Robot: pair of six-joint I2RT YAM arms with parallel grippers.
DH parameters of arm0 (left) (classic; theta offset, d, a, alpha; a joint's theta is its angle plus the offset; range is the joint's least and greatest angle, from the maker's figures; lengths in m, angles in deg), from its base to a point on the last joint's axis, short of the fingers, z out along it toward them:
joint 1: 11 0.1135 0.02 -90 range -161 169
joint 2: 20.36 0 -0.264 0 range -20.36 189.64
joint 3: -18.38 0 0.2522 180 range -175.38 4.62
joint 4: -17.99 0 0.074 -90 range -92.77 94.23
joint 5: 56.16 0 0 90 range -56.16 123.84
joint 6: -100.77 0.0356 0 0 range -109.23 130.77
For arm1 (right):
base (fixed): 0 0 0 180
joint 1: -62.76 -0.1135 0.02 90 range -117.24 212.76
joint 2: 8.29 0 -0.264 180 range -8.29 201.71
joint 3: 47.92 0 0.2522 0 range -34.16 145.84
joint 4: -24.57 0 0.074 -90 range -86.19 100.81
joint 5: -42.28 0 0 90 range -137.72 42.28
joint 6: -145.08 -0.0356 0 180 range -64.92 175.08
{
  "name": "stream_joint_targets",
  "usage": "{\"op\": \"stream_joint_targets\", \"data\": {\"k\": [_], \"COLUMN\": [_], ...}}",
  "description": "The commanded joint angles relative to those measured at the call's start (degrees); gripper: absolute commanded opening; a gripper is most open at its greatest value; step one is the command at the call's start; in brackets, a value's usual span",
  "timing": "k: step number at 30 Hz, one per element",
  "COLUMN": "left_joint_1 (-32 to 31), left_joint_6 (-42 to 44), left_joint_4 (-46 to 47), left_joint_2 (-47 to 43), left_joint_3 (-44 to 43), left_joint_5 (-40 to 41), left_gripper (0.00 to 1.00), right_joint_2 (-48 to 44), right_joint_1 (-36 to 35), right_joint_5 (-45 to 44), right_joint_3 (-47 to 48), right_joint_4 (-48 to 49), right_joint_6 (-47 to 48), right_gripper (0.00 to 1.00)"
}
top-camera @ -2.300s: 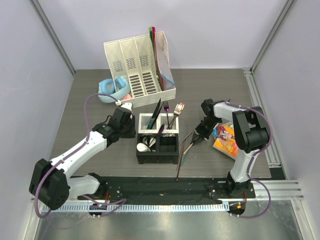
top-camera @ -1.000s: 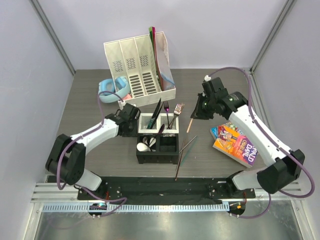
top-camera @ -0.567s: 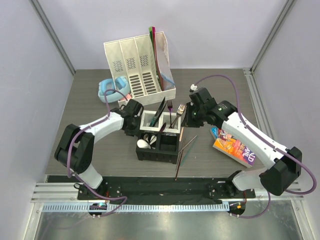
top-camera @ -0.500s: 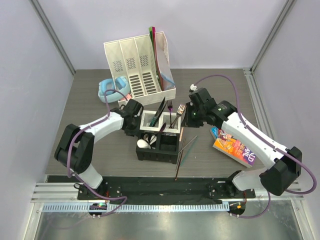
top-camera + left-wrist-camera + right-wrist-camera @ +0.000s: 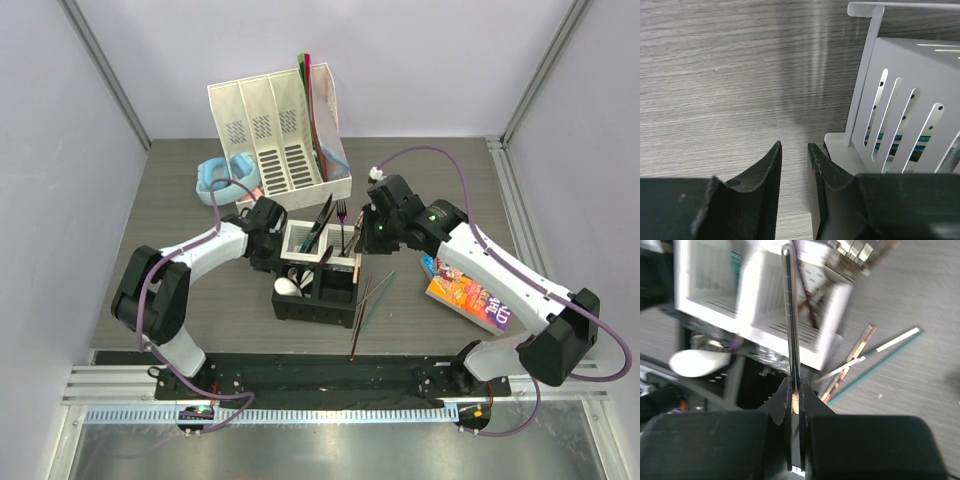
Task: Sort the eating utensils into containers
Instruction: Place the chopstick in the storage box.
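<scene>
Since a second ago the right arm (image 5: 480, 255) has moved a little way in to the caddy's right edge, bringing a chopstick (image 5: 790, 315) with it, and the left arm (image 5: 200, 255) has closed in on the caddy's left wall. Nearest the bases, a few loose sticks (image 5: 365, 300) lie slanted on the desk just right of the caddy, not yet sorted. Next comes the caddy: black cells near, one holding a white spoon (image 5: 285, 288), and white cells far, with a purple fork (image 5: 340, 213) standing in one. The right jaws are pinched shut partway along the chopstick. It runs crosswise through them, its long axis across the fingers. From above it hangs at the caddy's right edge; the wrist view shows one end reaching across a white cell. Held partway along like this, one tip can probably enter a cell first. The left jaws stand a narrow gap apart, holding nothing, low beside the white slotted wall (image 5: 900, 100); probably they are there to steady the caddy. Right of the caddy lies a book (image 5: 470, 295). Farthest back stand headphones (image 5: 215, 178) and a file organiser (image 5: 265, 130).
</scene>
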State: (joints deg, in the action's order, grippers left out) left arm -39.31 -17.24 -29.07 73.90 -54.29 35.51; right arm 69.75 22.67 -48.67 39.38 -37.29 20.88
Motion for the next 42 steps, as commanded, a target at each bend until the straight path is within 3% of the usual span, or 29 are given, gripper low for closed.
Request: {"op": "stream_joint_targets", "data": {"k": [1,8,28,35,42], "left_joint_1": [-1.0,-1.0,-1.0,-1.0,-0.9], "left_joint_6": [-0.1,-0.3,0.8,0.7,0.6], "left_joint_4": [3.6,4.4,3.6,3.7,3.8], "left_joint_2": [1.1,1.4,1.8,2.3,2.2], "left_joint_3": [-2.9,-2.4,-2.8,-3.0,-2.6], "left_joint_5": [-4.5,-5.2,-3.9,-4.0,-4.0], "left_gripper": [0.28,0.28,0.27,0.28,0.28], "right_joint_2": [0.9,3.9,1.7,0.0,-1.3], "right_joint_1": [-0.9,-0.9,-1.2,-1.2,-1.2], "right_joint_5": [1.1,2.8,8.2,8.2,8.3], "right_joint_3": [8.0,12.1,-5.9,-7.8,-9.6], "right_joint_4": [2.6,1.0,8.5,8.9,8.7], "right_joint_6": [-0.4,0.0,-2.0,-1.9,-2.3], "right_gripper": [0.01,0.01,0.03,0.36,0.41]}}
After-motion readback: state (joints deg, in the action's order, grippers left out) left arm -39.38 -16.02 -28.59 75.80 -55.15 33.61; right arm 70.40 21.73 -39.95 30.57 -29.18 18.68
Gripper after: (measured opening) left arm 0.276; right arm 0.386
